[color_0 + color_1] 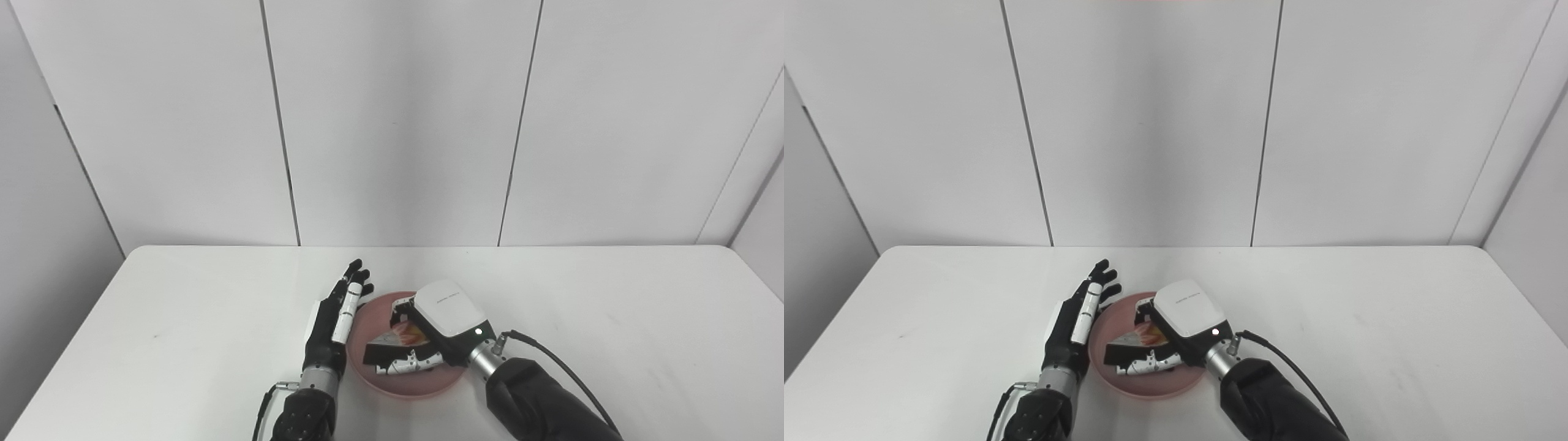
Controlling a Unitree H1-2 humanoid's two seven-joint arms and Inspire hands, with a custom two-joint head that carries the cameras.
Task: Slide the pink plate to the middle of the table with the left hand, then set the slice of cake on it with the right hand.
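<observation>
Around the middle of the table, a little left of its centre, sits the pink plate (422,383), a round, shallow dish with a raised rim and a smooth matt surface. Over its middle is the slice of cake (409,332), a small wedge showing pale and orange-red tones, largely hidden by the right hand (422,331); whether the slice already rests on the plate cannot be told. The right hand, with a glossy white shell on its back and black and white segmented fingers (398,365), curls around the slice and grasps it from above. The left hand (337,318) lies just beside the plate's left rim, its black fingers extended, slightly apart and pointing away toward the far wall, holding nothing; contact with the rim cannot be confirmed. Both arms enter from the near edge in dark sleeves, a black cable (551,361) trailing from the right wrist. The table (612,306) is a white, smooth rectangular surface with rounded far corners. Behind it rises a wall (398,122) of plain pale grey panels divided by thin dark vertical seams.
</observation>
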